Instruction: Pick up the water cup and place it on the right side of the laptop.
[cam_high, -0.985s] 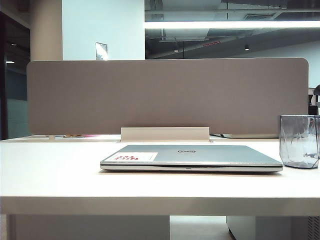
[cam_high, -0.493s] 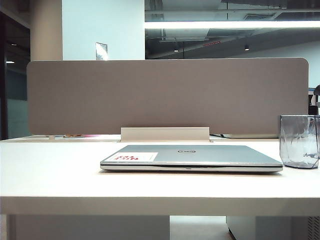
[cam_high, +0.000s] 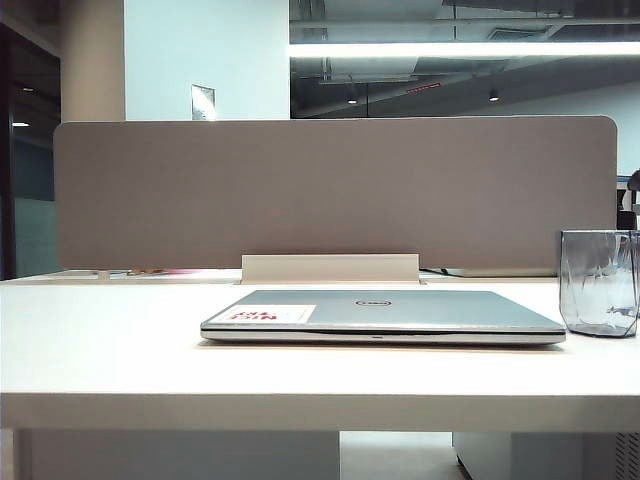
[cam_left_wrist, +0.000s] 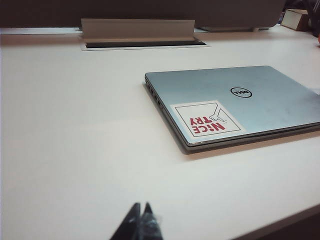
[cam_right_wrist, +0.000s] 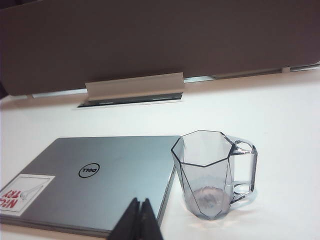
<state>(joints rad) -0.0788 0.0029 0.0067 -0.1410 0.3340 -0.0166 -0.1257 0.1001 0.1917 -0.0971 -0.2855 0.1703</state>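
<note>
Cup (cam_right_wrist: 212, 175) stands upright just right of the laptop (cam_right_wrist: 100, 180), probably not touching; placement looks done. Right gripper (cam_right_wrist: 139, 220) and left gripper (cam_left_wrist: 140, 222) both pinched together, empty, clear of everything.

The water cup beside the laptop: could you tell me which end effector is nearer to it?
Right. The right end effector, shut, sits just in front of the water cup. The left end effector, shut, is off beyond the laptop's far side; its view lacks the cup.
</note>
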